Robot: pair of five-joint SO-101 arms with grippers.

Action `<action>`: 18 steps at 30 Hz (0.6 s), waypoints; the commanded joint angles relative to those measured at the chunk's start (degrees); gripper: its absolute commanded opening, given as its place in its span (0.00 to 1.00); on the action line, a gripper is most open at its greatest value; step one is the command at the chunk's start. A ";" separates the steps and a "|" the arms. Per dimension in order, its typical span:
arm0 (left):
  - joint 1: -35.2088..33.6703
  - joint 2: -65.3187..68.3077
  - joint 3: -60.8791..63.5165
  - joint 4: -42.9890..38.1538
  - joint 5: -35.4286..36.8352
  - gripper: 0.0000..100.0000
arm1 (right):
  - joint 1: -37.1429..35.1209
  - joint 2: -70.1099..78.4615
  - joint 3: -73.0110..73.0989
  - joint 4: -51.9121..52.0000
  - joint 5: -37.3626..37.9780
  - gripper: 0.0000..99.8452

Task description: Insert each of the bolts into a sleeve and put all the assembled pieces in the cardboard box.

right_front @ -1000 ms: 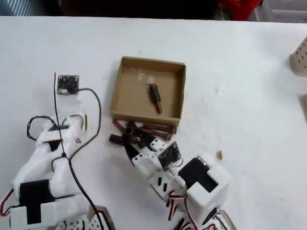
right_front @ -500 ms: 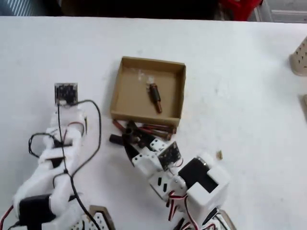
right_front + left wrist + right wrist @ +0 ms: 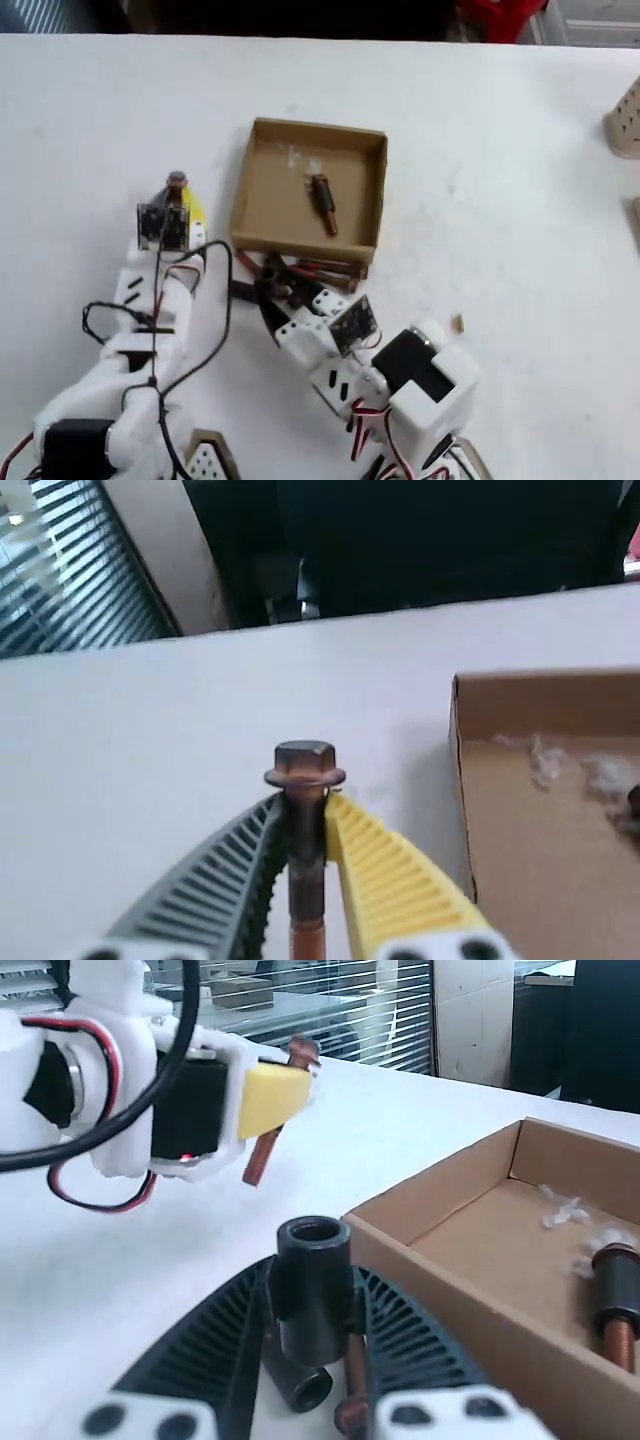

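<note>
Just beside the box (image 3: 305, 243) on the bench (image 3: 500, 150), the left jaws grip a bolt (image 3: 304, 820), head up, and the right jaws grip a sleeve (image 3: 312, 1280) upright near the box's front wall.

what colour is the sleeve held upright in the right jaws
Black. The sleeve shows best in the right wrist view.

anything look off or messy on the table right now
Nothing looks damaged, but loose bolts lie jumbled against the cardboard box outside its near wall. White fluff scraps sit inside it with one assembled piece, and a small stray bit lies apart on the table.
</note>
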 commanded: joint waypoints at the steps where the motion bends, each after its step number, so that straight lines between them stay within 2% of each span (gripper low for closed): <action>1: 2.95 -2.59 1.05 -11.69 2.11 0.02 | 0.40 0.13 0.26 -1.01 -0.53 0.02; 5: 6.81 -2.59 5.36 -23.82 11.69 0.02 | 0.40 0.13 0.26 -1.01 -0.62 0.02; 7: 8.04 -2.59 6.07 -26.81 14.51 0.02 | 0.40 0.13 0.26 -1.01 -0.62 0.02; 18: 8.84 -2.68 6.33 -26.02 16.62 0.02 | 0.48 0.13 0.18 -1.01 -0.62 0.02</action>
